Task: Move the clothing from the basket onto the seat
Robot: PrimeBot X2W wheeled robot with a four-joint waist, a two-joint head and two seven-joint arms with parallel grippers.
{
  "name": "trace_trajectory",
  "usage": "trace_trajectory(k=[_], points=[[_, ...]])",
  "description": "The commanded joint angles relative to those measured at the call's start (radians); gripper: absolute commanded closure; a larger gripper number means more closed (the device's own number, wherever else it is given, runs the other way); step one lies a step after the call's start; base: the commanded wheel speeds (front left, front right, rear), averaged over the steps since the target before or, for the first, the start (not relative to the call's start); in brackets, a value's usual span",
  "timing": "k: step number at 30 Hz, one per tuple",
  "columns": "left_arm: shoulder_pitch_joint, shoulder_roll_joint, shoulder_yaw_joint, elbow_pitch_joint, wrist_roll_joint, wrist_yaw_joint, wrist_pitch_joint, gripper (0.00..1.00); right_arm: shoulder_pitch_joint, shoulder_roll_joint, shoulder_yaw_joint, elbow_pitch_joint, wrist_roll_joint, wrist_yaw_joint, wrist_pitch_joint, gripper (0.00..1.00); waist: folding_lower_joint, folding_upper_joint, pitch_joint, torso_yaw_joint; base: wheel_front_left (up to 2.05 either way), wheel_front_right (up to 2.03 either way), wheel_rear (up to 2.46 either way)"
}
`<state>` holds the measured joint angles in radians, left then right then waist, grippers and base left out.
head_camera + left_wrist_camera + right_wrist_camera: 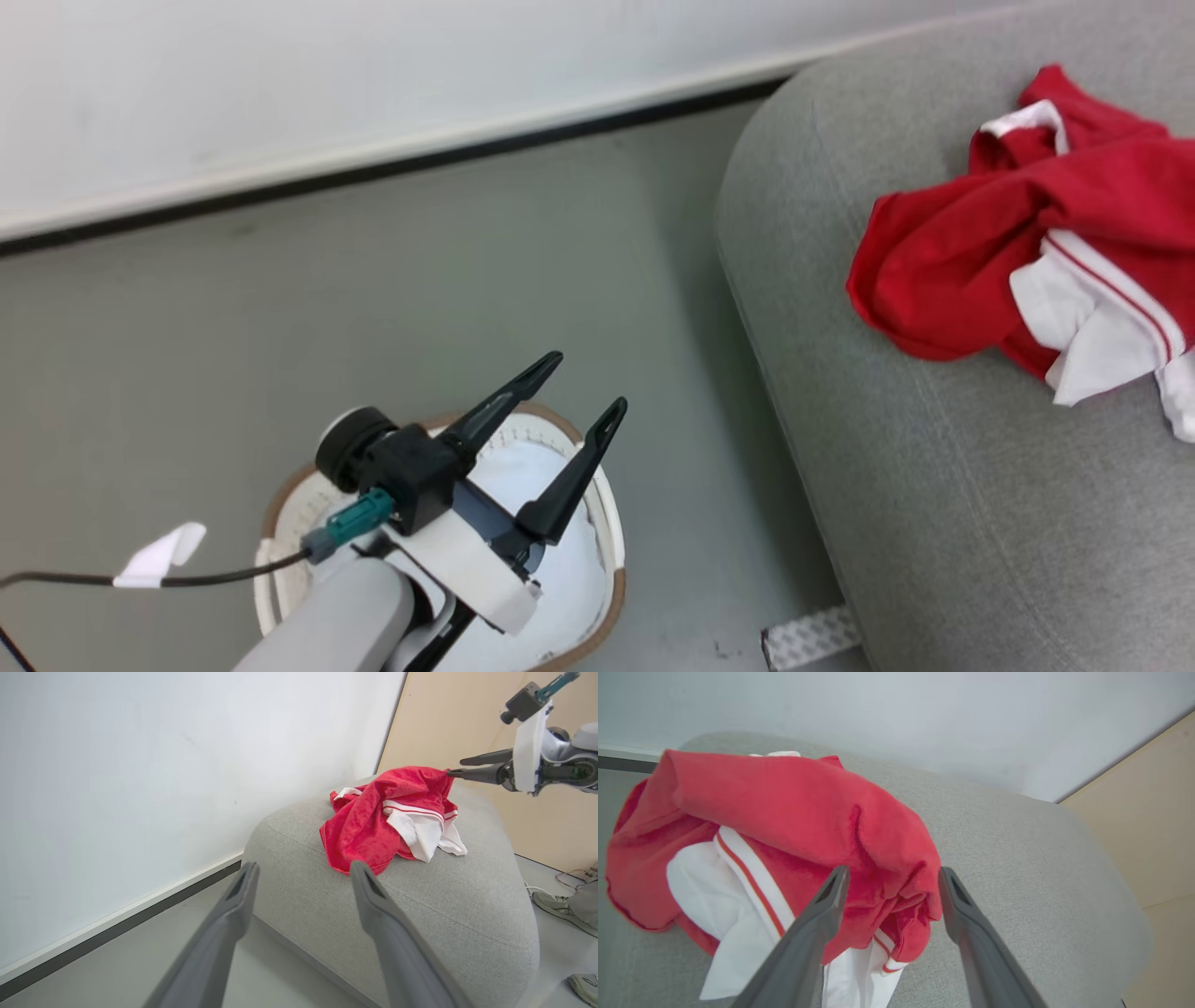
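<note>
The red clothing (943,271) with white trim lies bunched on the grey seat (934,485), a rounded sofa at the right. My right gripper (892,872) is open, and a raised red fold of the clothing (784,798) sits between its spread fingers. In the left wrist view the right gripper (455,766) touches the top edge of the clothing (369,826). My left gripper (589,380) hangs open and holds nothing above the cream basket (611,523) at the lower left. Inside the basket I see a pale bluish-white pad (551,579) and no red fabric.
Grey floor separates the basket from the sofa's rounded end (420,905). A white wall with a dark baseboard (373,173) runs behind. A patterned strip (812,639) lies at the sofa's foot. A person's shoes (556,905) stand beyond the sofa, by a tan panel.
</note>
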<state>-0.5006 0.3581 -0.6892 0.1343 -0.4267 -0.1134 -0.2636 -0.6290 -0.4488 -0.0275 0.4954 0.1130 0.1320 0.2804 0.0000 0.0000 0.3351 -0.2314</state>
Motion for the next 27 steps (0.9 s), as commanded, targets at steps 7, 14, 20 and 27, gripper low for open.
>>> trace_trajectory(k=[7,14,20,27], points=[[0.077,-0.054,0.087,0.041,-0.009,0.010,-0.001,0.00,0.076,-0.062,0.056,-0.166,0.097,-0.003,-0.005,0.00,0.0000,0.0000,-0.183,0.062,0.00,0.00,0.00],[0.147,-0.075,0.190,0.075,-0.002,0.026,-0.001,0.00,0.128,-0.026,0.088,-0.282,0.175,-0.003,-0.108,0.00,0.0000,0.0000,-0.269,0.118,0.00,0.00,0.00],[0.211,-0.091,0.289,0.097,0.009,0.042,-0.001,0.00,0.214,0.037,0.092,-0.300,0.200,-0.003,-0.251,0.00,0.0000,0.0000,-0.325,0.169,0.00,0.00,0.00],[0.276,-0.110,0.391,0.112,0.032,0.051,-0.001,0.00,0.385,0.157,0.061,-0.349,0.169,-0.003,-0.423,0.00,0.0000,0.0000,-0.352,0.213,0.00,0.00,0.00]])
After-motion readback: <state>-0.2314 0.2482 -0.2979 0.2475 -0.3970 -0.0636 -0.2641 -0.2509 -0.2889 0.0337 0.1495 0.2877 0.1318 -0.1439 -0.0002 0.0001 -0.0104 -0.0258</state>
